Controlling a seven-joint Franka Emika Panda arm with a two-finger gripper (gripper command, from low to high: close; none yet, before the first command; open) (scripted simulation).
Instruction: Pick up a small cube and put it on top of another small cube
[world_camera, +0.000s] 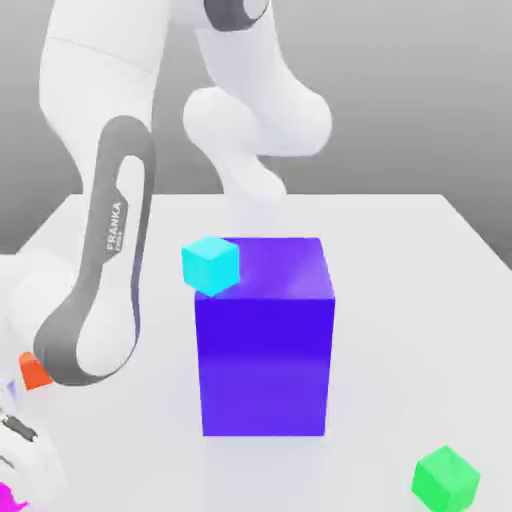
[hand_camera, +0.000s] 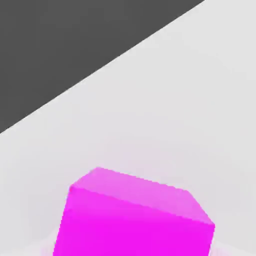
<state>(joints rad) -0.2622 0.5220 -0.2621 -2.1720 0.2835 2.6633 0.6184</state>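
Note:
The small magenta-pink cube (hand_camera: 135, 217) lies on the white table, close under the hand camera. A sliver of this cube (world_camera: 8, 497) shows at the bottom corner of the exterior view's left. My gripper (world_camera: 12, 470) is down over it there, at the end of the white arm (world_camera: 110, 270), which bends down along that side. The gripper is not shut on the cube. The fingers themselves are hidden.
A big blue-purple block (world_camera: 265, 340) stands mid-table, with a cyan cube (world_camera: 211, 265) at its upper corner on the exterior view's left. An orange cube (world_camera: 34, 372) peeks from behind the arm. A green cube (world_camera: 446, 478) lies at the front of the exterior view's right. The table edge (hand_camera: 100, 67) runs past the magenta cube.

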